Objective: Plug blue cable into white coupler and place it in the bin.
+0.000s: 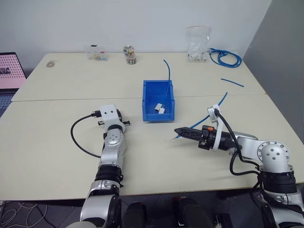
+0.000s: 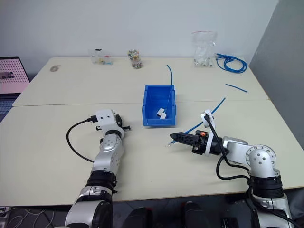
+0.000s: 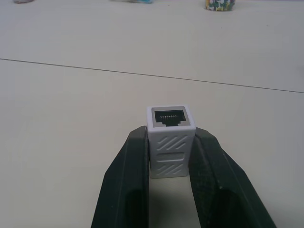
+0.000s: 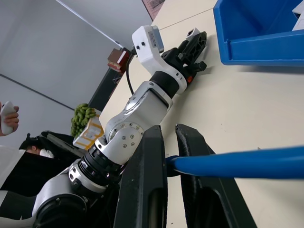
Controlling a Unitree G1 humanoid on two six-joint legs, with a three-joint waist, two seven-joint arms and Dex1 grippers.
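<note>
while two grippers worked over the pale table (image 1: 61,147), one blue bin (image 1: 158,99) stood near its middle, between and a little beyond the two arms. inside the bin lay two small white blocks (image 1: 159,108), and a thin blue cable (image 1: 167,76) rose out of it toward the far side. a third white piece, the white coupler (image 3: 170,141), sat upright on the table between the fingers of the left gripper (image 3: 171,190); both black fingers pressed against its ribbed sides, so the jaws were clamped on it, with its dark socket facing up. the right gripper (image 1: 180,132) pointed toward the left arm, its fingers closed on the blue cable (image 4: 237,164) near one end; the rest of that cable trailed back past the right wrist across the table (image 2: 216,108). farther off lay one short straight blue piece (image 1: 232,82), one coiled bundle of blue cable (image 1: 226,57), one clear bag of white parts (image 1: 197,45), one small jar (image 1: 129,53) and one low clear container (image 1: 96,53) along the far edge.
</note>
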